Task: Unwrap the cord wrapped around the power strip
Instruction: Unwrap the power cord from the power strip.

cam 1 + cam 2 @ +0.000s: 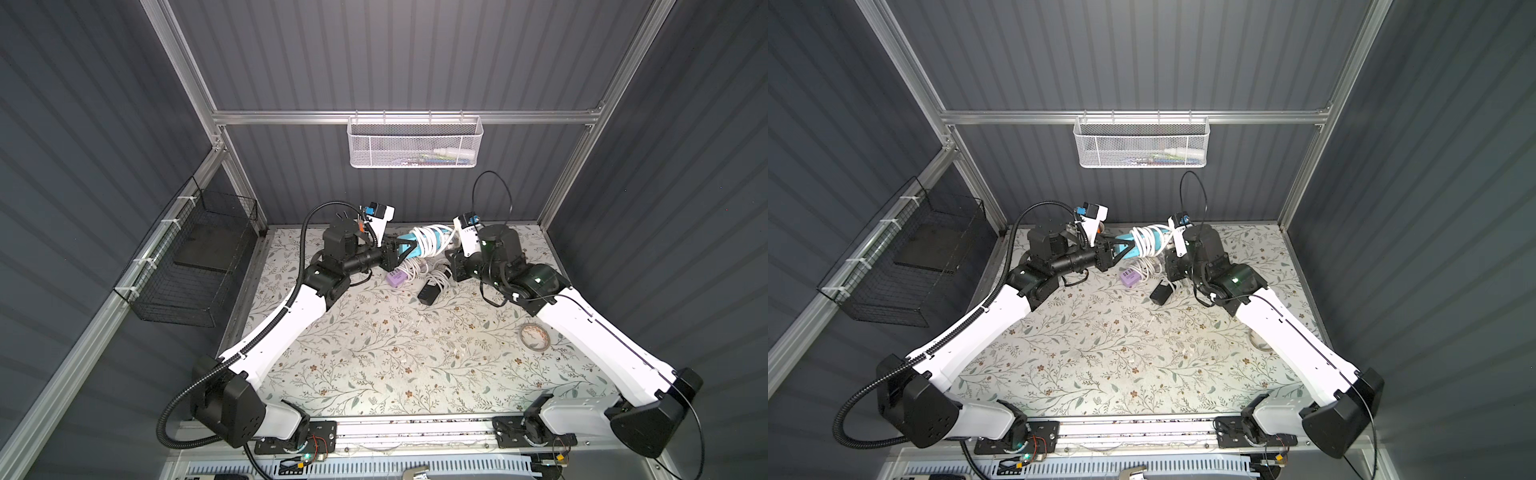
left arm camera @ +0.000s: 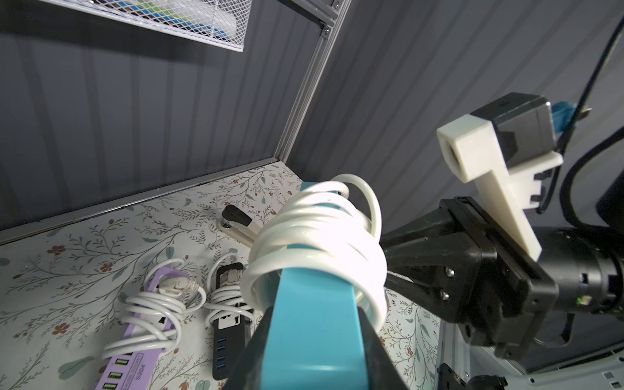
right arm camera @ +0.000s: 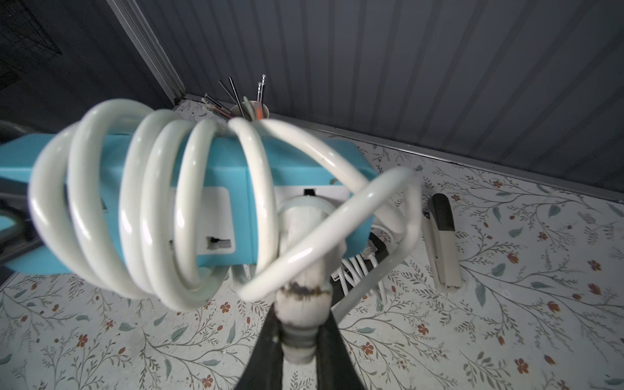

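Floral tabletop lay between grey ribbed walls. At its far middle the teal power strip hung off the surface, its left end clamped in the closed jaws of the left gripper. White cord coiled around it in several loops. The right gripper pinched the cord's plug at the right end. A purple strip and a black strip lay just nearer.

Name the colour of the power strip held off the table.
Teal-blue power strip under white cord; shows best in right wrist view.
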You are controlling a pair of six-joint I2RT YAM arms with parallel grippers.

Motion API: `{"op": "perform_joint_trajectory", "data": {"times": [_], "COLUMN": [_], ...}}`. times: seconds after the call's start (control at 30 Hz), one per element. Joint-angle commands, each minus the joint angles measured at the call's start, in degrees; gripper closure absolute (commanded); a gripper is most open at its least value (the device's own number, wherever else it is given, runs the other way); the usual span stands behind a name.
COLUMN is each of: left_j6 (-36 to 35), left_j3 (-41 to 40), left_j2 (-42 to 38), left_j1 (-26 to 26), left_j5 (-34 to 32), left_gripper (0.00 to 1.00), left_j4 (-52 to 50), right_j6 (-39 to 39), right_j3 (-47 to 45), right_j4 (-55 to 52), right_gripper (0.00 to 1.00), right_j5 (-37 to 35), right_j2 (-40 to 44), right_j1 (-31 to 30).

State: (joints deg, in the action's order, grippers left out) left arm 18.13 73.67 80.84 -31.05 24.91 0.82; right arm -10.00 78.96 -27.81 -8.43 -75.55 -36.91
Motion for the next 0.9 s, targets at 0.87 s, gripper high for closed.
{"op": "perform_joint_trajectory", "data": {"times": [0.87], "left_j6": [-4.0], "left_j3": [0.3], "left_j2": [2.0], "left_j1": [-0.2], "left_j5": [-22.1], "left_gripper": [1.0], "left_j4": [-1.4], "right_j6": [1.7], "right_j3": [4.5], "right_j4": [2.2], "right_gripper": [1.0], "right_j5": [8.8], "right_j2": [1.8], "right_j1": [-4.2]}}
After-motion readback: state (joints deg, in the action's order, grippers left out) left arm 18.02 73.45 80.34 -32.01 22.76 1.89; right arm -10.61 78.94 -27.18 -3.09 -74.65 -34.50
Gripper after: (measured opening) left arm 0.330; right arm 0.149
